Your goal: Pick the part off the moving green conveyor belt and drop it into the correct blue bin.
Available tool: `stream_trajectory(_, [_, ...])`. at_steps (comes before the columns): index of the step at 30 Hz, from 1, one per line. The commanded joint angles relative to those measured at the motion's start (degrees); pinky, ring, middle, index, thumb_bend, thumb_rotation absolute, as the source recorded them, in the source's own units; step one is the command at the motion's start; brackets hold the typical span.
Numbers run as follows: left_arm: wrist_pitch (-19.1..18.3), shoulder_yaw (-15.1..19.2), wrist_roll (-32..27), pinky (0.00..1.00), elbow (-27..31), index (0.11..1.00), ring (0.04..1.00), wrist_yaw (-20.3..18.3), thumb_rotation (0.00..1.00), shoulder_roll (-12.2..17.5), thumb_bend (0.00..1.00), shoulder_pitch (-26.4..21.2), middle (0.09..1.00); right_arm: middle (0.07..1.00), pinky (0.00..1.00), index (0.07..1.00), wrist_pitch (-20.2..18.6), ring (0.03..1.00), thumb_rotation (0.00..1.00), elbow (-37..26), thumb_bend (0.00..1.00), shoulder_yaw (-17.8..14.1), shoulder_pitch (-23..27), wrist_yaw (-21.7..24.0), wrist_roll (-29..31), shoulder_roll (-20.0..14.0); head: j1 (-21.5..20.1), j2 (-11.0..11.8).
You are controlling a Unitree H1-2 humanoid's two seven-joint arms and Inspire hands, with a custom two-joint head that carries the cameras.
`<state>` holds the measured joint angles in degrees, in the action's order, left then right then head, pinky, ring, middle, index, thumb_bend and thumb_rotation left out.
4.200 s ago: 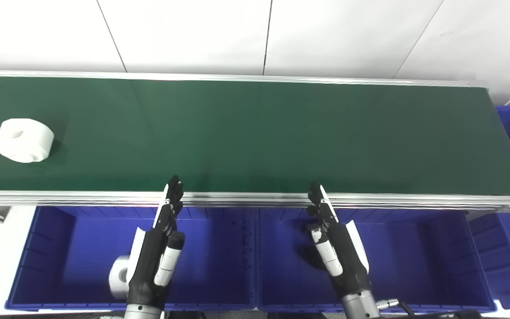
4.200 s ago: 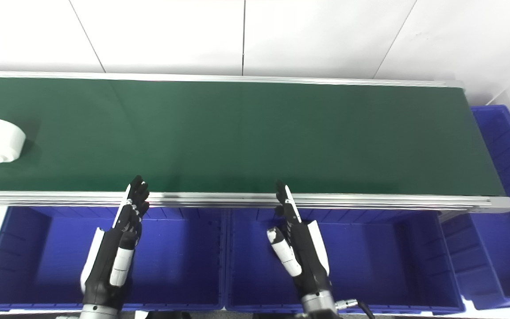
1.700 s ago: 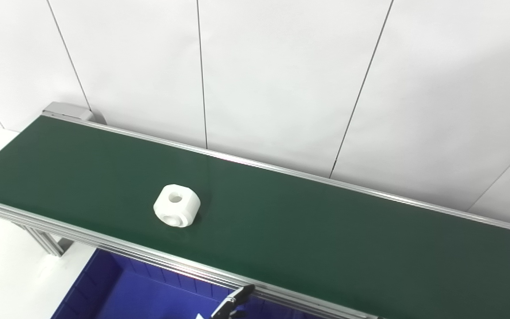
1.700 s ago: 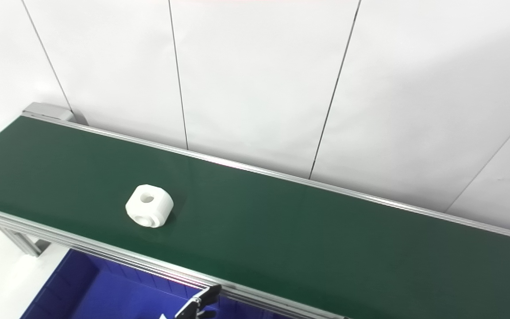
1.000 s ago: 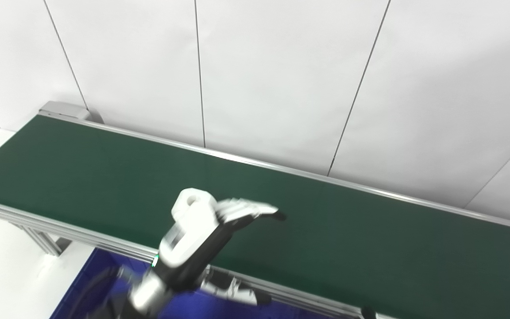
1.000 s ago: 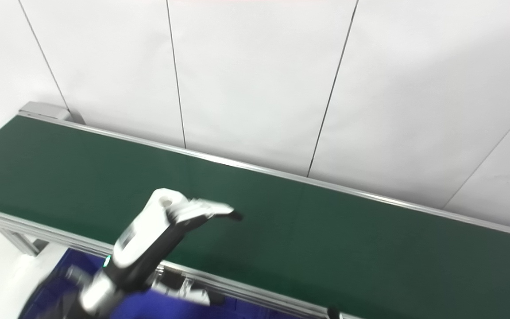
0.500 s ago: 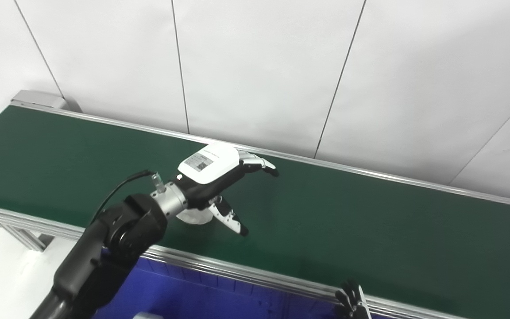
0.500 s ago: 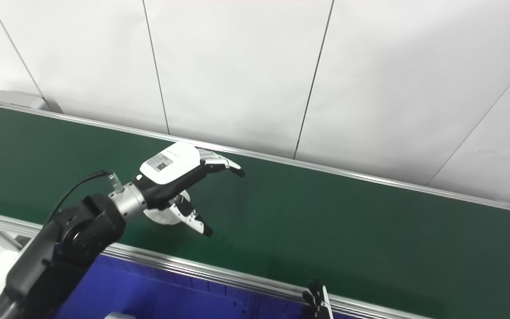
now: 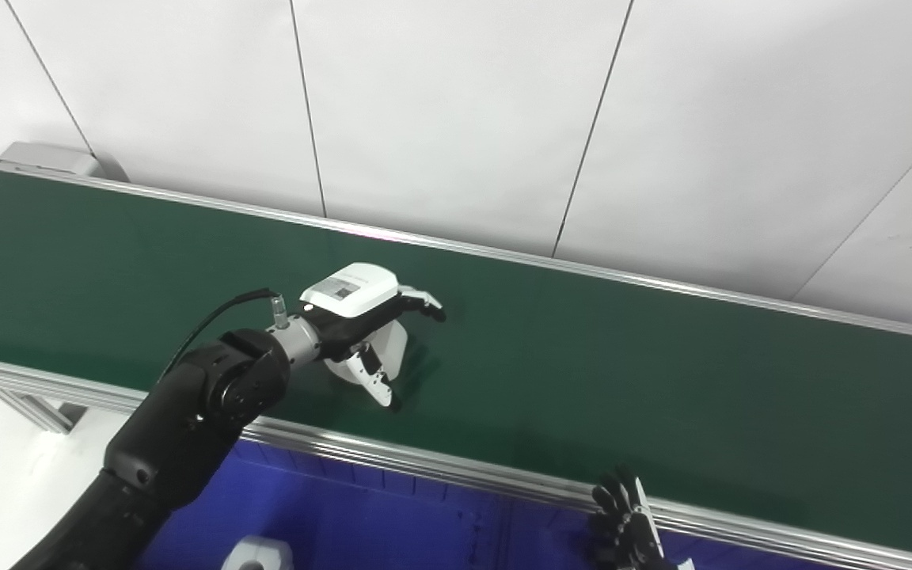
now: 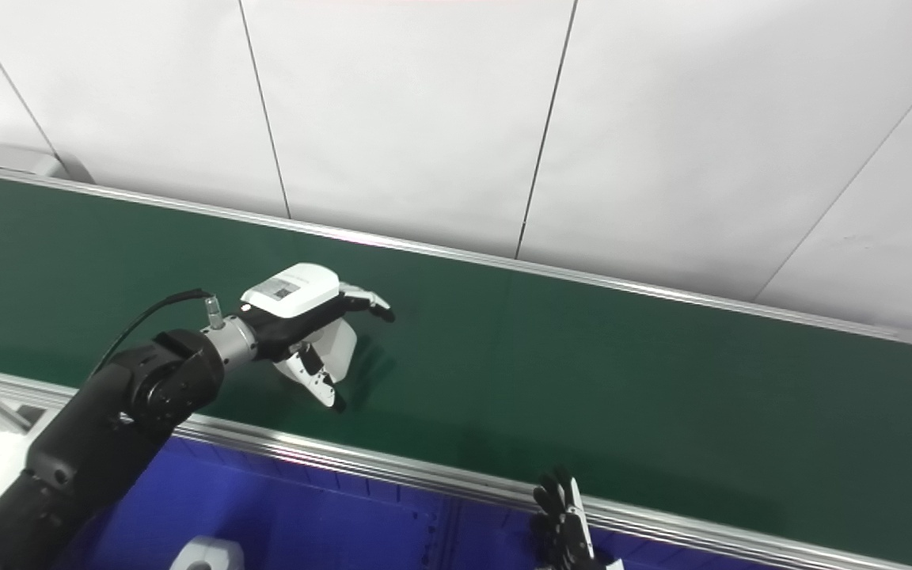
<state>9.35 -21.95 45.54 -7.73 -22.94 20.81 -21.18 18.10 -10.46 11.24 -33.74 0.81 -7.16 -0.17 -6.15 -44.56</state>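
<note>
Left robot hand lowered over part; belt otherwise bare.

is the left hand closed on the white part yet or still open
Cannot tell for sure. The left hand is cupped over the white part on the green belt, thumb and fingers straddling it, but contact is hidden.

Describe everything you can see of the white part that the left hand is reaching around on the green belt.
The white part is mostly hidden under the left hand. Only a smooth, matte, plastic-looking side shows, pale and rounded, between the fingers above and the thumb below. It sits on the green conveyor belt, nearer the front rail than the back one. The hand curls around it, but whether the fingers actually press on it cannot be told. Its top face and any hole are covered.
</note>
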Motion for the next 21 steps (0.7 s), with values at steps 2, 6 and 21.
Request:
stream_trajectory(2, [-1.3,-0.5,0.8,0.75,0.2,0.793,0.811,-0.8,0.21,1.3,0.98,-2.8,0.817,0.953,0.92,1.000,-0.2,0.934,0.97,-2.5,0.78,0.2,-0.9,0.4,0.6,-0.2,0.1,-0.1])
stream_trajectory(6, [-1.4,-2.2,3.9,0.76,-0.5,0.781,0.811,0.0,0.22,2.2,1.00,-3.1,0.806,0.952,0.92,1.000,-0.2,0.933,0.96,-2.7,0.78,0.3,-1.0,0.5,0.8,-0.5,0.1,-0.3])
stream_trajectory(21, [-0.8,-2.3,7.0,0.41,-4.4,0.475,0.458,14.8,0.00,-0.7,0.53,-0.1,0.509,0.938,0.91,1.000,-0.5,0.923,0.96,-3.0,0.78,0.4,-1.3,0.5,0.6,-0.6,-0.1,-0.5])
